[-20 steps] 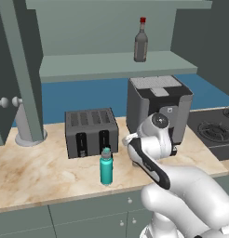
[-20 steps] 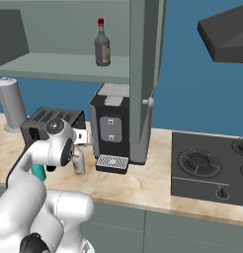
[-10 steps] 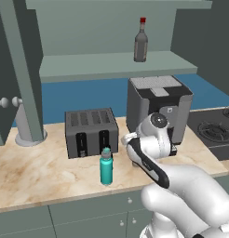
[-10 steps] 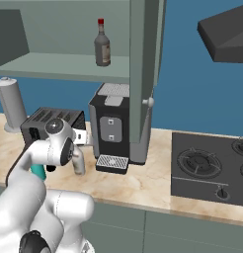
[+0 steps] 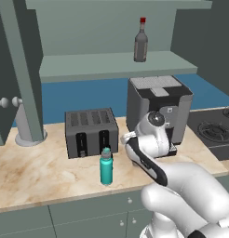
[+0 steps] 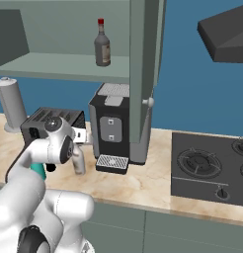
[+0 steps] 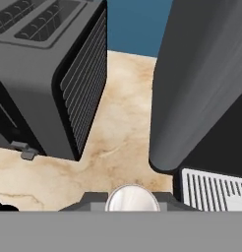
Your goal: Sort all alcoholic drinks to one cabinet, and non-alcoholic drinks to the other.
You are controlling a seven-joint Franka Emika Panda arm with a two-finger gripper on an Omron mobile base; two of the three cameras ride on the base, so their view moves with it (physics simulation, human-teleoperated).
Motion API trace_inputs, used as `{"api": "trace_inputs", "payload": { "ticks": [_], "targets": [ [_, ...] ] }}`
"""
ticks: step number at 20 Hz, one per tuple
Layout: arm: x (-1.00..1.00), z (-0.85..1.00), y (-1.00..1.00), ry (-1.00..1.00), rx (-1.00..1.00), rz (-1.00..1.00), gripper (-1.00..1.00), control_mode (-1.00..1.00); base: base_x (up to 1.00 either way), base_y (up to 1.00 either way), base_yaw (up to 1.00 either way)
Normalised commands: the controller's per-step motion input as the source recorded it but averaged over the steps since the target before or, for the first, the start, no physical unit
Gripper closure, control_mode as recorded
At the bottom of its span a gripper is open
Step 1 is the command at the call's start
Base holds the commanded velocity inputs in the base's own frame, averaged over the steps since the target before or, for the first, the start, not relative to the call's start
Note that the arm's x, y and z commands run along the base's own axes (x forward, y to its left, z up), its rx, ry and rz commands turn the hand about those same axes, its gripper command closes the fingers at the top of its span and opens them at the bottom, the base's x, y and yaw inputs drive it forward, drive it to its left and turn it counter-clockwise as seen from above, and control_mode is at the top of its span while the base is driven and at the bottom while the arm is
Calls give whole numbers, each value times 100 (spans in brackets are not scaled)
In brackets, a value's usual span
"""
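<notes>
Clamped in the two-finger gripper (image 7: 132,198): a pale cream slim-necked bottle (image 6: 79,163), standing on the beige marbled counter (image 5: 32,173) in the gap between the dark grey four-slot toaster (image 5: 90,132) and the black-and-grey coffee machine (image 5: 156,108). Jaws drawn together on its neck. From the hand view, just the round pale top visible, with a dark finger (image 7: 93,198) to each side and the bottle's body cut off below. From the right base view, lower body visible beside the machine's ribbed drip tray (image 6: 112,163), neck hidden behind the white hand. Hidden altogether by the arm from the left.

Near the counter's front edge, in front of the toaster and apart from it: a teal cylindrical flask with a grey cap (image 5: 106,166), upright; from the right, mostly covered by the arm, showing as a teal sliver.

Up on the open grey-green cabinet shelf (image 5: 111,62): a dark grey glass bottle with a red cap (image 5: 141,43), upright, alone.

Further out: a grey upright cylinder (image 6: 12,104) left of the toaster, an open cabinet door (image 6: 145,74) in front of the coffee machine, a black gas cooktop (image 6: 212,168) cut off at the right edge.
</notes>
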Motion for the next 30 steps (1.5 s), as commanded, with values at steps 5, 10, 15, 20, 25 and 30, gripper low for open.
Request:
{"api": "trace_inputs", "payload": {
  "ticks": [5,10,15,20,25,30],
  "targets": [
    [-5,16,-5,0,-2,1,100,-100,0,0,0],
    [-14,51,-13,0,3,2,100,-100,0,0,0],
    [-21,60,-10,-1,4,1,100,-100,0,0,0],
    [-27,58,-1,-6,1,1,100,-100,0,0,0],
    [-22,65,0,-4,0,0,100,-100,0,0,0],
    [-21,66,0,-8,0,0,100,-100,0,0,0]
  ]
}}
